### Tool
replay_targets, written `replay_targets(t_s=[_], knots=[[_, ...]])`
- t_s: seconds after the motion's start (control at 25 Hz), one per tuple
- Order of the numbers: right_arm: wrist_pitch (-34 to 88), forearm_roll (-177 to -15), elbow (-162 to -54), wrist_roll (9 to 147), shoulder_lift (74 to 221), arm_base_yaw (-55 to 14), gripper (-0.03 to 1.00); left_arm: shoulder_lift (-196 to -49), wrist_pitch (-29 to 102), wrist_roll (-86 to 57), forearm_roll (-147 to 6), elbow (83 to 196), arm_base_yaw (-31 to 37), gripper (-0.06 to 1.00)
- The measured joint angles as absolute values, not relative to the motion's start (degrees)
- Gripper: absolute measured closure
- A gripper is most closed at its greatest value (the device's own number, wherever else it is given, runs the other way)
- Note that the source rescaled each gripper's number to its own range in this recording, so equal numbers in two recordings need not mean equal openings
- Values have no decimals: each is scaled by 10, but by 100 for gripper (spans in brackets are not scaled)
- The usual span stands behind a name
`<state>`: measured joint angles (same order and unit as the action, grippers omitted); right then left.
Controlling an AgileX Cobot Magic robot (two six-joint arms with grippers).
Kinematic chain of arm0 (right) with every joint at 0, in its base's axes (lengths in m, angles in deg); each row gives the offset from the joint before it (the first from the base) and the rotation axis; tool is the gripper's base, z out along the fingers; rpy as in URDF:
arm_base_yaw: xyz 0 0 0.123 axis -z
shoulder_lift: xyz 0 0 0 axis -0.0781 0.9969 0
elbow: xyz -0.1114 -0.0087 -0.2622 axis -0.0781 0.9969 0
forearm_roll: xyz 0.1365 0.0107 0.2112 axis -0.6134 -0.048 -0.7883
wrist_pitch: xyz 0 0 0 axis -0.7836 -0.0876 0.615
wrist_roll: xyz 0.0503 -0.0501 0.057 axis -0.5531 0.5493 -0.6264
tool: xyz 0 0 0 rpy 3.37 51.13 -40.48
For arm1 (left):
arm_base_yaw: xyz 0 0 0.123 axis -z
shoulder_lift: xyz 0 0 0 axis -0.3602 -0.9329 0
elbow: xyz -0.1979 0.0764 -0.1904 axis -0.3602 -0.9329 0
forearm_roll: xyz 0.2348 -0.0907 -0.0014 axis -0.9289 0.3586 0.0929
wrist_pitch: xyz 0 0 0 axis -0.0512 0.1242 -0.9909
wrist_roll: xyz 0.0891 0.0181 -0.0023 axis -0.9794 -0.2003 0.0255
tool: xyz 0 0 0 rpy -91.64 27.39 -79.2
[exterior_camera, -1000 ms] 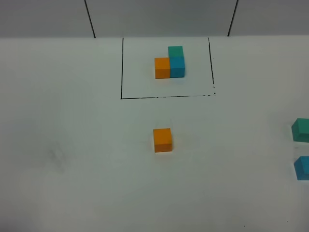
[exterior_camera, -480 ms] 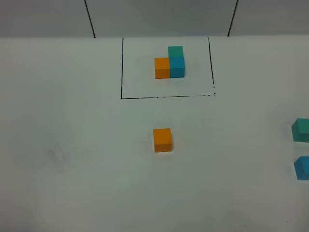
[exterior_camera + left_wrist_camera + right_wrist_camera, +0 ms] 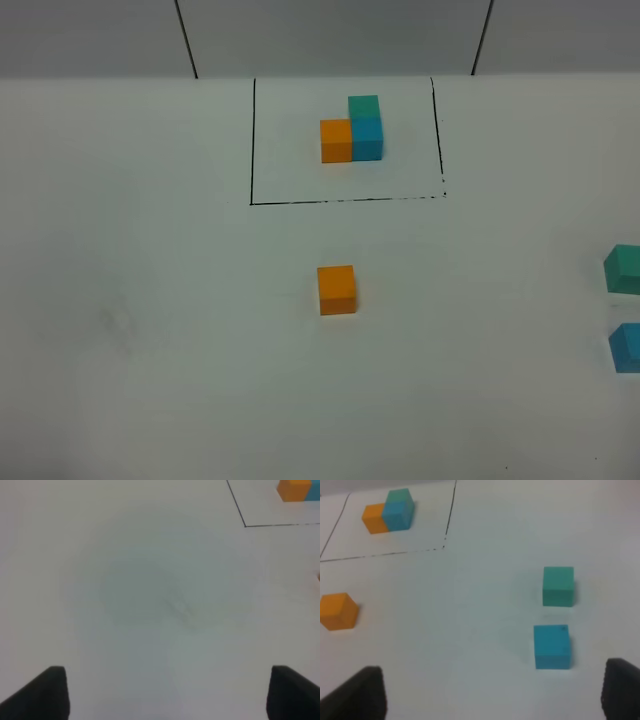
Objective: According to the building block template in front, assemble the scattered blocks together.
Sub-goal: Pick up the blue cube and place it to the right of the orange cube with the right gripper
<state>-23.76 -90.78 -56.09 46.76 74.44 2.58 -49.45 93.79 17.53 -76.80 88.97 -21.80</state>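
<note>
Right gripper [image 3: 495, 692] spread wide, empty. Just ahead, blue cube [image 3: 552, 646]; close beyond it, teal cube [image 3: 558, 586]; well off to the side, orange cube [image 3: 338, 611]; farthest ahead, template [image 3: 387, 511]. Risks nudging teal when closing on blue. Left gripper [image 3: 167, 690] likewise spread, empty. Both grippers absent from the high view; blue, teal clipped at its edge.

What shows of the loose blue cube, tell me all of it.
The loose blue cube is a small, matte, sky-blue block with plain faces and crisp edges. It sits flat on the white table, touching nothing else. The loose green cube lies beside it with a gap between. Nothing grips it.
</note>
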Motion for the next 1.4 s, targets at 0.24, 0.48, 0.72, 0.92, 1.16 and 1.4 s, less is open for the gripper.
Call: replay_targets(t_s=[0.24, 0.48, 0.72, 0.92, 1.16, 1.4], knots=[[-238, -908, -561, 468, 744, 26, 22, -494, 938, 175, -768, 890, -218, 10], [-238, -908, -561, 468, 744, 26, 22, -494, 938, 175, -768, 890, -218, 10], [-238, -908, -561, 468, 744, 26, 22, -494, 938, 175, -768, 890, -218, 10], [-252, -903, -570, 445, 799, 26, 22, -494, 938, 175, -768, 890, -218, 10], [-251, -868, -588, 426, 985, 26, 22, -494, 938, 175, -768, 890, -218, 10], [-232, -827, -631, 425, 1172, 26, 22, -494, 938, 175, -768, 890, -218, 10]])
